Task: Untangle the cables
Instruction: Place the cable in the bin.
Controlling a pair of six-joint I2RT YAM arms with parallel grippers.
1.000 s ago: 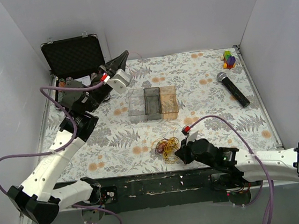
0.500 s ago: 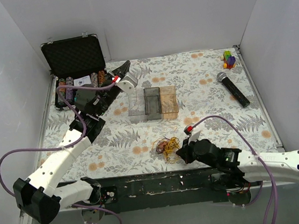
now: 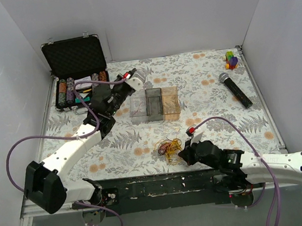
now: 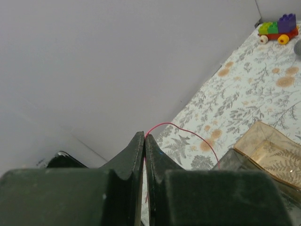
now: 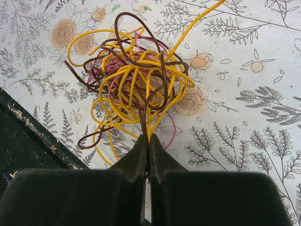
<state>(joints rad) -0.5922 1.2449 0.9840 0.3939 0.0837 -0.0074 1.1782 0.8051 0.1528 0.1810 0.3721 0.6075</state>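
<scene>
The cables (image 3: 168,148) are a small tangle of thin yellow, brown and pink wires (image 5: 136,80) lying on the floral tablecloth near the front edge. My right gripper (image 3: 182,154) sits just right of the tangle, and in its wrist view the right gripper (image 5: 147,137) is shut on a brown and a yellow strand at the bundle's near side. My left gripper (image 3: 142,73) hovers at the back, left of the clear bins. In the left wrist view the left gripper (image 4: 145,136) is shut on a single thin pink wire (image 4: 188,131), which arcs down toward a bin.
Three clear bins (image 3: 154,104) stand side by side mid-table, one amber bin (image 4: 268,150) showing in the left wrist view. An open black case (image 3: 74,61) with chips is back left. A microphone (image 3: 235,89) and a brick toy (image 3: 231,59) lie back right.
My left arm has swung right from beside the black case toward the clear bins, carrying the pink wire. The right gripper and the tangle have hardly moved.
</scene>
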